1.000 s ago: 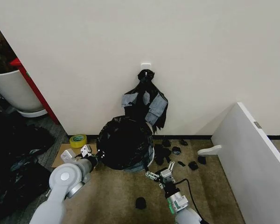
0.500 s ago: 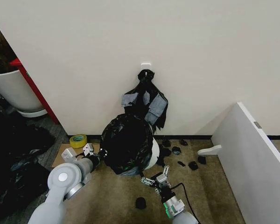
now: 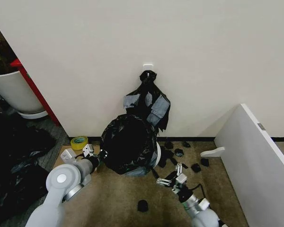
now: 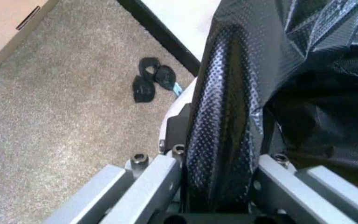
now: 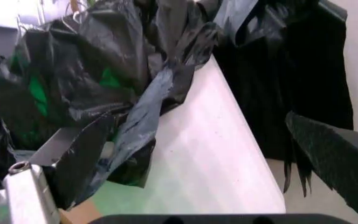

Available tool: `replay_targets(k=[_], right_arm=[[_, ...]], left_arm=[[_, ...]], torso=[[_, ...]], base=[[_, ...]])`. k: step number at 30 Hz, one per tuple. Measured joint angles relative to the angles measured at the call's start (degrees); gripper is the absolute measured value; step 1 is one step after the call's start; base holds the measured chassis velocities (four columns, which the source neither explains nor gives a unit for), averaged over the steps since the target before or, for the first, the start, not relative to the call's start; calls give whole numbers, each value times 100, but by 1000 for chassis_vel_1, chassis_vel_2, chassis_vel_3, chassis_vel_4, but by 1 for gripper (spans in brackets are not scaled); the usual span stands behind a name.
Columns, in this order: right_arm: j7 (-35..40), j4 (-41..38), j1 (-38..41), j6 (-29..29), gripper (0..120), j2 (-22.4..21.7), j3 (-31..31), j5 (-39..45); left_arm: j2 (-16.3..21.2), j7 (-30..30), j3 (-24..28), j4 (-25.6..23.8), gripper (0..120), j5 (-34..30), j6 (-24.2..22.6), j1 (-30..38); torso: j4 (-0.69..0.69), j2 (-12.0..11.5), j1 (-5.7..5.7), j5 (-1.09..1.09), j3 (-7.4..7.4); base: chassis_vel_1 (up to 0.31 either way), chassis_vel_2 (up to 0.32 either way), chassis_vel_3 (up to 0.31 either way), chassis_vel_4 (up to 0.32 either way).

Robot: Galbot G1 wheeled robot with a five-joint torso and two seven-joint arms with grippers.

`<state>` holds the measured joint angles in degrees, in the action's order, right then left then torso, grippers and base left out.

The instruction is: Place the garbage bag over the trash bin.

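The glossy black garbage bag is draped over the trash bin, of which a white sliver shows at the bag's right side. My left gripper is at the bag's left edge, shut on a fold of it; in the left wrist view the bag bulges right beside the closed fingers. My right gripper hovers open over the carpet, right of the bin. Its wrist view shows the bag hanging over the bin's white side, one loose strip brushing a finger.
A knotted bunch of taped black bags hangs on the wall behind. Black scraps and a black lump litter the carpet. A tape roll on cardboard, a dark plastic heap, a white tub and a white panel flank me.
My right gripper has drawn back to the right, away from the bag's lower edge. The bag and bin have settled back a little. The left gripper keeps its hold.
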<state>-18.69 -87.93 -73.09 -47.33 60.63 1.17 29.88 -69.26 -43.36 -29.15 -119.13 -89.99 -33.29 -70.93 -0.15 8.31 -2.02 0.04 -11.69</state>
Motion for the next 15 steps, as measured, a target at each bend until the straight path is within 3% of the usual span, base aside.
replay_targets(k=[7,15], right_arm=[[-348,282,53,-18,100,139,-14,-198],[413,693,274,6,100,288,65,-1293]], left_arm=[[10,2,-10,-116,0,5,0,-72],[-13,-29,-17,-309,0,-80,-50,-144]], torso=[[0,0,0,0,0],[0,0,0,0,0]], base=[[0,0,0,0],[0,0,0,0]])
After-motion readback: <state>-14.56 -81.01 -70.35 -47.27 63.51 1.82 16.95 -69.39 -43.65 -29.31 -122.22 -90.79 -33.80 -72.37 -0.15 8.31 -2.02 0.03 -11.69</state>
